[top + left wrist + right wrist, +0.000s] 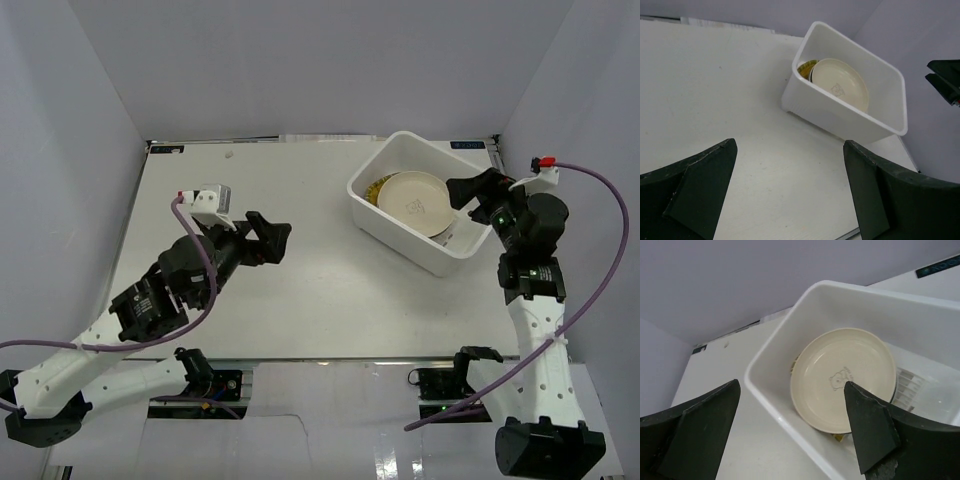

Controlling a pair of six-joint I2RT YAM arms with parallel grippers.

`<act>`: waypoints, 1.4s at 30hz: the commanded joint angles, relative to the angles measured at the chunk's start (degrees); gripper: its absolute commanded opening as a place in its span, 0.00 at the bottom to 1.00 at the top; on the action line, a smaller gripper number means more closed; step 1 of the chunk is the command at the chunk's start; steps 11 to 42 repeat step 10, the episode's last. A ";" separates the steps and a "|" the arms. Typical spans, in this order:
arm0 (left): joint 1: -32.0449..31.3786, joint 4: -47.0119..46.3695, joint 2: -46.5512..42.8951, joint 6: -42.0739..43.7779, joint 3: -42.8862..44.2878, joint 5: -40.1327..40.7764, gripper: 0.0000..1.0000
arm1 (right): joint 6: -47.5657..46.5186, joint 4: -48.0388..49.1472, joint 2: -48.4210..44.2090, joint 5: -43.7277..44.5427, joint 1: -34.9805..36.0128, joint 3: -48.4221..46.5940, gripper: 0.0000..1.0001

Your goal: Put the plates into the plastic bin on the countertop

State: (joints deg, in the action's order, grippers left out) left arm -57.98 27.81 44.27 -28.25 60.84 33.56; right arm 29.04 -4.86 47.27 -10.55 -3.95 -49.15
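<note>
While left end effector [270,238] and right end effector [468,192] gape empty, the right wrist view and the top external view show slots in the bin [771,405].

Bright, even, diffuse light from overhead: every shadow is soft-edged. The countertop [300,200] reads near-white and slightly washed out. The plastic bin [412,247] near its far right corner casts only a faint grey shadow along its base. The wrist views are sharp at distance, while the left gripper [790,150] and right gripper [792,387] loom in the foreground, dark, underexposed and slightly blurred.
</note>
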 commanded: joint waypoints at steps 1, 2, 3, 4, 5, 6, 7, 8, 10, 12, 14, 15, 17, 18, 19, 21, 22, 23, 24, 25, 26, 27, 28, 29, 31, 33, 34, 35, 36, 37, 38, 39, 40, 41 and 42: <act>-0.12 -4.43 -1.11 3.20 5.07 -0.86 0.98 | -1.17 0.05 -1.82 -11.68 0.43 -11.28 0.90; -0.03 -6.61 -1.64 3.90 5.34 -1.91 0.98 | -1.78 -1.71 -2.44 -12.21 0.43 -13.41 0.90; -0.03 -7.76 -2.25 4.77 5.52 -2.36 0.98 | -2.31 -3.12 -3.40 -12.65 0.43 -14.91 0.90; -0.12 -10.04 -3.74 5.04 5.34 -3.40 0.98 | -2.49 -2.61 -6.11 -12.40 0.43 -15.97 0.90; -0.12 -11.19 -4.54 5.48 5.08 -4.02 0.98 | -2.41 -1.48 -7.79 -11.87 0.52 -15.72 0.90; -0.03 -12.42 -5.41 6.44 4.73 -4.64 0.98 | -2.41 1.49 -11.20 -10.04 0.43 -15.28 0.90; -0.03 -14.09 -6.12 6.80 4.03 -4.99 0.98 | -2.32 2.92 -12.80 -8.89 0.52 -14.67 0.90; -0.12 -14.36 -6.82 6.89 3.85 -4.91 0.98 | -2.32 4.06 -14.20 -7.66 0.43 -13.71 0.90; -0.12 -13.93 -6.74 7.24 4.46 -4.91 0.98 | -2.58 6.53 -16.32 -4.67 0.43 -13.17 0.90; -0.12 -13.93 -6.74 7.24 4.46 -4.91 0.98 | -2.58 6.53 -16.32 -4.67 0.43 -13.17 0.90; -0.12 -13.93 -6.74 7.24 4.46 -4.91 0.98 | -2.58 6.53 -16.32 -4.67 0.43 -13.17 0.90; -0.12 -13.93 -6.74 7.24 4.46 -4.91 0.98 | -2.58 6.53 -16.32 -4.67 0.43 -13.17 0.90; -0.12 -13.93 -6.74 7.24 4.46 -4.91 0.98 | -2.58 6.53 -16.32 -4.67 0.43 -13.17 0.90; -0.12 -13.93 -6.74 7.24 4.46 -4.91 0.98 | -2.58 6.53 -16.32 -4.67 0.43 -13.17 0.90; -0.12 -13.93 -6.74 7.24 4.46 -4.91 0.98 | -2.58 6.53 -16.32 -4.67 0.43 -13.17 0.90; -0.12 -13.93 -6.74 7.24 4.46 -4.91 0.98 | -2.58 6.53 -16.32 -4.67 0.43 -13.17 0.90; -0.12 -13.93 -6.74 7.24 4.46 -4.91 0.98 | -2.58 6.53 -16.32 -4.67 0.43 -13.17 0.90; -0.12 -13.93 -6.74 7.24 4.46 -4.91 0.98 | -2.58 6.53 -16.32 -4.67 0.43 -13.17 0.90; -0.12 -13.93 -6.74 7.24 4.46 -4.91 0.98 | -2.58 6.53 -16.32 -4.67 0.43 -13.17 0.90; -0.12 -13.93 -6.74 7.24 4.46 -4.91 0.98 | -2.58 6.53 -16.32 -4.67 0.43 -13.17 0.90; -0.12 -13.93 -6.74 7.24 4.46 -4.91 0.98 | -2.58 6.53 -16.32 -4.67 0.43 -13.17 0.90; -0.12 -13.93 -6.74 7.24 4.46 -4.91 0.98 | -2.58 6.53 -16.32 -4.67 0.43 -13.17 0.90; -0.12 -13.93 -6.74 7.24 4.46 -4.91 0.98 | -2.58 6.53 -16.32 -4.67 0.43 -13.17 0.90; -0.12 -13.93 -6.74 7.24 4.46 -4.91 0.98 | -2.58 6.53 -16.32 -4.67 0.43 -13.17 0.90; -0.12 -13.93 -6.74 7.24 4.46 -4.91 0.98 | -2.58 6.53 -16.32 -4.67 0.43 -13.17 0.90; -0.12 -13.93 -6.74 7.24 4.46 -4.91 0.98 | -2.58 6.53 -16.32 -4.67 0.43 -13.17 0.90; -0.12 -13.93 -6.74 7.24 4.46 -4.91 0.98 | -2.58 6.53 -16.32 -4.67 0.43 -13.17 0.90; -0.12 -13.93 -6.74 7.24 4.46 -4.91 0.98 | -2.58 6.53 -16.32 -4.67 0.43 -13.17 0.90; -0.12 -13.93 -6.74 7.24 4.46 -4.91 0.98 | -2.58 6.53 -16.32 -4.67 0.43 -13.17 0.90; -0.12 -13.93 -6.74 7.24 4.46 -4.91 0.98 | -2.58 6.53 -16.32 -4.67 0.43 -13.17 0.90; -0.12 -13.93 -6.74 7.24 4.46 -4.91 0.98 | -2.58 6.53 -16.32 -4.67 0.43 -13.17 0.90; -0.12 -13.93 -6.74 7.24 4.46 -4.91 0.98 | -2.58 6.53 -16.32 -4.67 0.43 -13.17 0.90; -0.12 -13.93 -6.74 7.24 4.46 -4.91 0.98 | -2.58 6.53 -16.32 -4.67 0.43 -13.17 0.90; -0.12 -13.93 -6.74 7.24 4.46 -4.91 0.98 | -2.58 6.53 -16.32 -4.67 0.43 -13.17 0.90; -0.12 -13.93 -6.74 7.24 4.46 -4.91 0.98 | -2.58 6.53 -16.32 -4.67 0.43 -13.17 0.90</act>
